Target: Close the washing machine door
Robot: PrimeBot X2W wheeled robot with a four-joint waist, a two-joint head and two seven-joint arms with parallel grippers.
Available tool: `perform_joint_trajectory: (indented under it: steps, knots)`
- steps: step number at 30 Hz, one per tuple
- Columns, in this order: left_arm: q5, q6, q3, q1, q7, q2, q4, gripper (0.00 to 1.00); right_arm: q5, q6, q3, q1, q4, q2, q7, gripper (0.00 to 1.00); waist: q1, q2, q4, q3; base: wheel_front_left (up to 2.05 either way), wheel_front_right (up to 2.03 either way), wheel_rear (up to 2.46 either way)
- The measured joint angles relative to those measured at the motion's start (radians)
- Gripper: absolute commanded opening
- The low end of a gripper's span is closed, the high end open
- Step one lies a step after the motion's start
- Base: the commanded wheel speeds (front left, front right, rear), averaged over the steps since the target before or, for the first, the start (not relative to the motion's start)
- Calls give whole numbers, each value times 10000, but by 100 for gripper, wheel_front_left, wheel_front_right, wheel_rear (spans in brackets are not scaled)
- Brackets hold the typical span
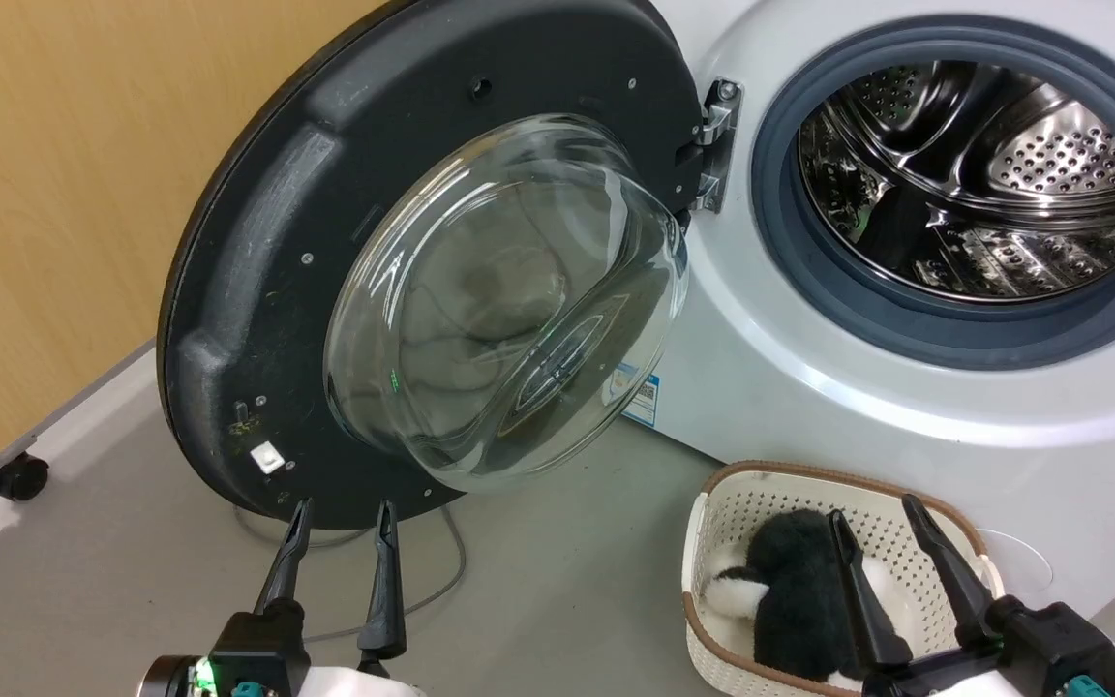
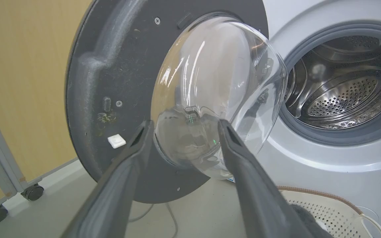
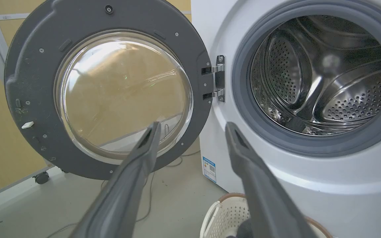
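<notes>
The washing machine door (image 1: 267, 252) (image 2: 111, 66) (image 3: 31, 66) stands swung wide open to the left, its black rim facing me and its clear glass bowl (image 1: 509, 300) bulging out; the metal hinge (image 1: 717, 145) (image 3: 218, 79) joins it to the white washing machine (image 1: 809, 387) (image 3: 217, 29). The steel drum (image 1: 983, 174) (image 2: 342, 86) (image 3: 322, 72) lies open inside the blue-grey gasket. My left gripper (image 1: 343, 511) (image 2: 184, 124) is open, its tips in front of the door's lower rim, apart from it. My right gripper (image 1: 875, 508) (image 3: 192, 125) is open above the basket, holding nothing.
A cream laundry basket (image 1: 712, 503) (image 2: 329, 205) (image 3: 220, 211) with a black-and-white plush toy (image 1: 790, 590) sits on the floor before the machine. A grey cable (image 1: 451, 561) runs under the door. A wheeled frame (image 1: 15, 476) stands by the yellow wall at left.
</notes>
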Motion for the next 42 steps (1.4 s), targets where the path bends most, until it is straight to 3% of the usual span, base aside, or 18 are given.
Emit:
perform_joint_trajectory:
  steps: [1,2,3,7,13,17,20,26,30,32,36,42]
  knots:
    - [-58,-40,-4,1,0,0,-4,92,0,0,2,2,0,0,0,100,0,0,1,5,0,0,0]
    - [-119,-65,-12,2,0,0,-15,38,0,0,4,6,0,0,0,100,0,0,2,12,0,0,0]
    - [-199,-136,-13,2,0,0,-58,0,0,0,8,13,0,-2,0,100,0,0,4,23,0,0,0]
    - [-546,-184,276,-3,-2,-10,-483,0,-2,0,-2,28,-12,-10,0,100,0,0,21,105,0,0,0]
    - [-782,-533,1649,-588,-4,274,-1294,0,-35,0,-15,26,-100,-102,0,100,0,0,7,379,0,0,0]
    - [-1789,-1068,3007,-1690,-12,886,-892,0,-35,0,6,18,-127,-257,0,100,0,0,-125,634,0,0,0]
    - [-3356,-1383,3977,-2688,290,1185,77,0,-35,0,69,-32,-123,-362,0,100,1,0,-295,802,0,0,0]
    - [-6236,-1714,5358,-4456,2520,2173,2278,0,-33,0,190,-202,-140,-499,-2,100,0,0,-705,1142,0,0,0]
    - [-8728,-1695,6232,-5371,4652,2263,3703,0,-33,0,261,-314,-163,-612,-2,100,0,0,-965,1351,0,0,0]
    - [-9680,-1469,6581,-5730,5609,2307,4224,0,-33,0,245,-314,-167,-662,-2,100,1,0,-1073,1440,0,0,0]
    - [-10964,-1078,7016,-6056,7300,2579,4920,0,-33,0,238,-314,-167,-752,-2,100,1,0,-1236,1541,0,0,0]
    - [-11841,-1053,6849,-5939,9584,2917,4909,0,-29,0,182,-314,-159,-769,-2,100,1,0,-1326,1460,0,0,0]
